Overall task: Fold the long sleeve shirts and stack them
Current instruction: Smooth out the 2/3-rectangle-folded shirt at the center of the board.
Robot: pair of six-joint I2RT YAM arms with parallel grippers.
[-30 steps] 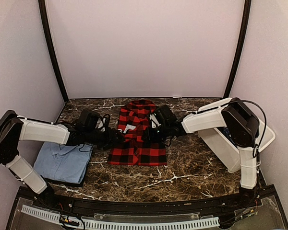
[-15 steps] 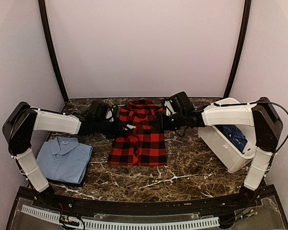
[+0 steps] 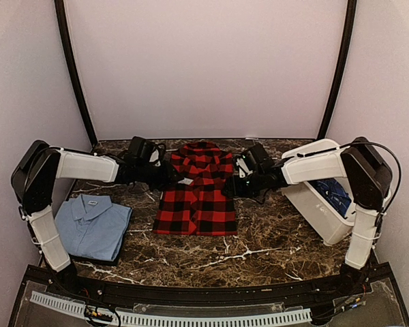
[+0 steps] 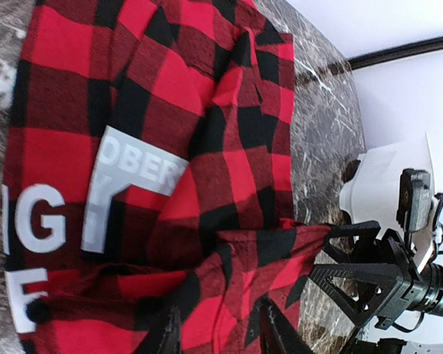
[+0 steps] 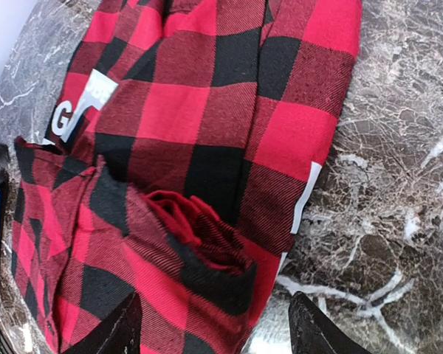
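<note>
Top external: right claw (image 3: 234,185) has retreated to flannel (image 3: 196,204) edge.

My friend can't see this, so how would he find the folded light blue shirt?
Look at the dark marble table, then at its near left corner. The light blue shirt lies there folded, collar showing. Its neighbour in the middle of the table is the red-and-black checked shirt.

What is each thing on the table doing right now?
Red checked shirt, partly folded, lying flat.
Light blue shirt, folded neatly.
White bin, tilted, open top.
Dark blue shirt, bundled inside the white bin.
Right fingers, open, red checked shirt between them.
Left fingers, open and empty, above the red checked shirt.
</note>
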